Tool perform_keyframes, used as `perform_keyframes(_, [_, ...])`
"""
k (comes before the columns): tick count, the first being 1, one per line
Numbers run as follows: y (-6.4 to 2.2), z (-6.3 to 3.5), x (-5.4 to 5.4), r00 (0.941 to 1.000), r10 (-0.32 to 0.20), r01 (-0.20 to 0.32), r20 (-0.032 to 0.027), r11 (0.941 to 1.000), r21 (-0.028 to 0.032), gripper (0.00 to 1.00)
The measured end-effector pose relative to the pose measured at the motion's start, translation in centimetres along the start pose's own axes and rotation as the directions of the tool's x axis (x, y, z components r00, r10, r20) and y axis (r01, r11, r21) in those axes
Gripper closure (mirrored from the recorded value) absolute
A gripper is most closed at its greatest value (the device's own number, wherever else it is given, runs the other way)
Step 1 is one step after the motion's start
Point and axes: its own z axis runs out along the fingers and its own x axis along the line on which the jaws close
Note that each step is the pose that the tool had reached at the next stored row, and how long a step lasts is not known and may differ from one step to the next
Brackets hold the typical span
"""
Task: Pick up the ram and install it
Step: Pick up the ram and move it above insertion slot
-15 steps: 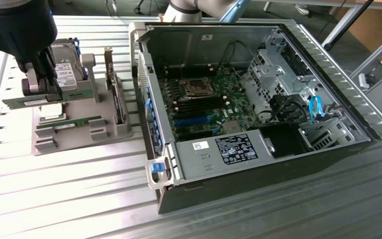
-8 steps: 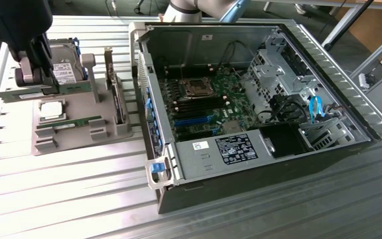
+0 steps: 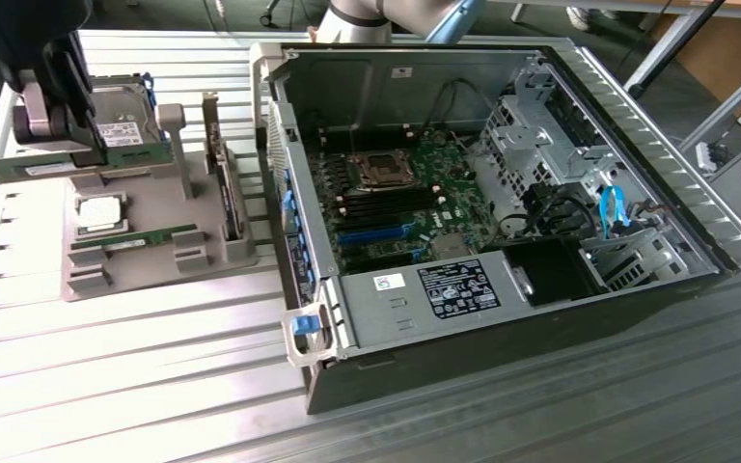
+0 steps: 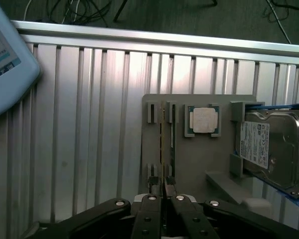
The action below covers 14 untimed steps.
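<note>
Notably, ram (image 3: 132, 238) sits in holder (image 4: 209, 159); hard drive (image 4: 281, 149) label (image 4: 254, 144) unreadable

Table (image 3: 126, 386): tray (image 3: 165, 272) on exterior view's left, open computer case (image 3: 500, 376) just beside it on exterior view's right. On tray: hard drive (image 3: 120, 121) at far end, processor (image 3: 97, 214) mid-tray, ram (image 3: 132, 238) lying in slots just near of processor, second slot row nearest. In case: motherboard (image 3: 397, 207) centre, drive cage (image 3: 544, 145) to its right, power-supply box (image 3: 442, 289) on near side.
</note>
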Motion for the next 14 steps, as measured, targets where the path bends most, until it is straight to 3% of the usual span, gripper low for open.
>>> perform_keyframes(2, [0.0,-0.5,0.0,1.0,0.0,0.0,0.0,1.0,0.0001,0.88])
perform_keyframes(7, [-0.12,-0.52,0.0,1.0,0.0,0.0,-0.0001,1.0,-0.0002,0.88])
perform_keyframes(14, [-1.85,-0.51,0.1,0.9999,0.0,0.0,-0.0172,1.0,-0.0011,0.88])
